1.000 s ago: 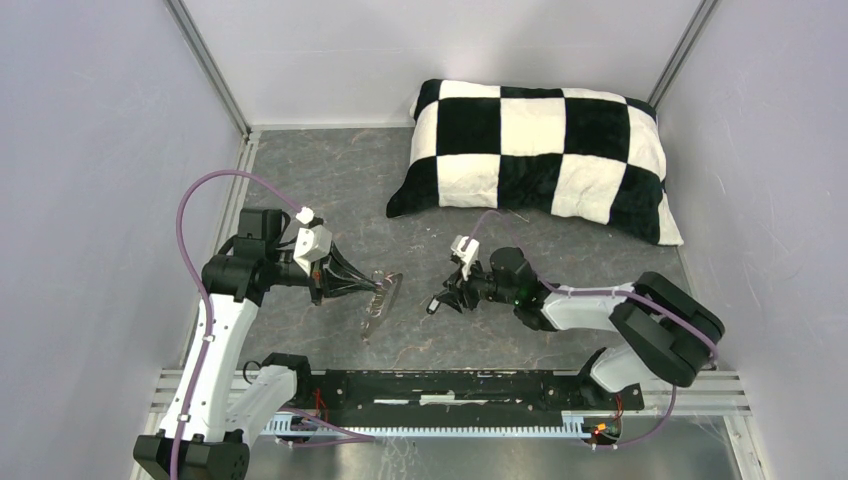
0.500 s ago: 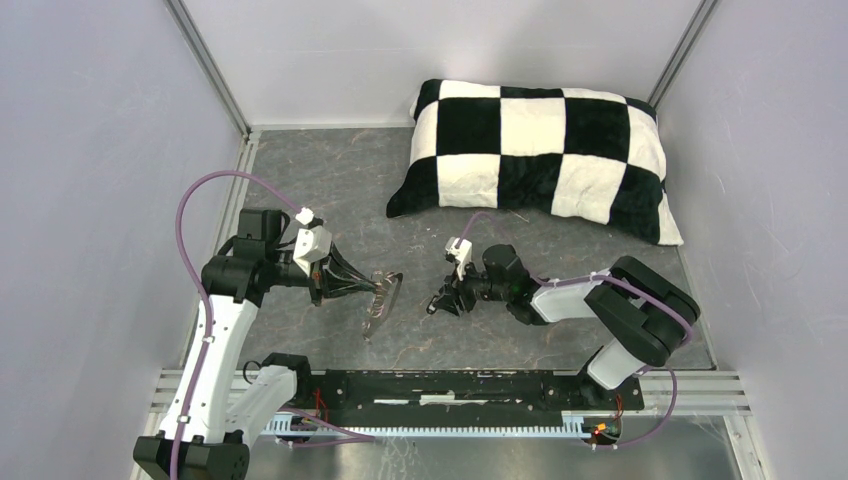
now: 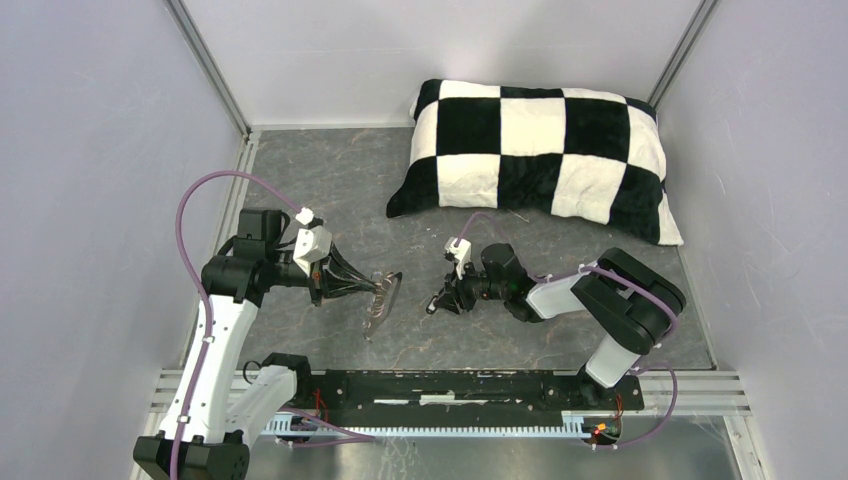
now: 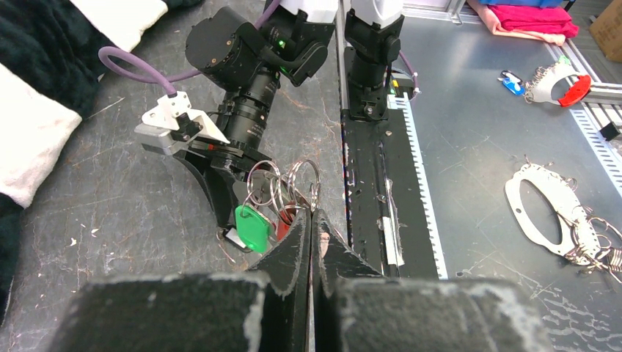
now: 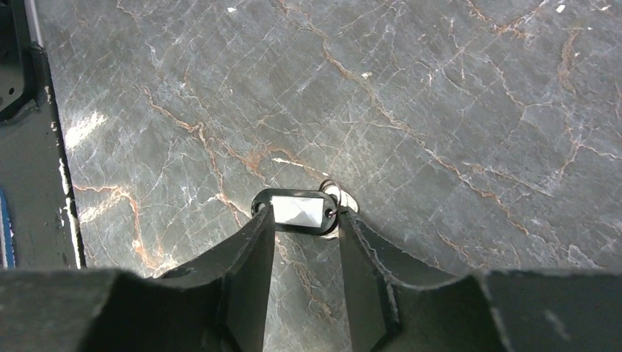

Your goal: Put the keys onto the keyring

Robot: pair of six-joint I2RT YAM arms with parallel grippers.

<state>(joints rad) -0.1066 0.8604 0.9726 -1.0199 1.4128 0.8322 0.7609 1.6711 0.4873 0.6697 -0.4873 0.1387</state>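
My left gripper [image 3: 377, 290] [image 4: 312, 218] is shut on the edge of the flat grey-brown keyring [image 3: 383, 300], holding it tilted well above the table. Wire rings [image 4: 282, 183] hang past its tips, carrying a green-tagged key [image 4: 253, 228] and a red-tagged key [image 4: 288, 224]. The black oblong key tag [image 5: 296, 211] with its white label lies flat on the marble-patterned table. My right gripper [image 3: 440, 303] [image 5: 304, 220] is down over it. Its jaws stand apart, one fingertip at each end of the tag. A small metal ring [image 5: 339, 196] shows at the tag's right end.
A black-and-white checked pillow [image 3: 535, 155] lies at the back right. A black rail [image 3: 450, 385] runs along the near edge. Beyond it, on a metal surface, lie other pale fobs with rings [image 4: 546, 213] and a red cloth [image 4: 532, 18]. Grey walls close in both sides.
The right arm's elbow has swung left and folded closer while its gripper stayed over the black tag, jaws slightly narrower. The left arm and keyring have not moved.
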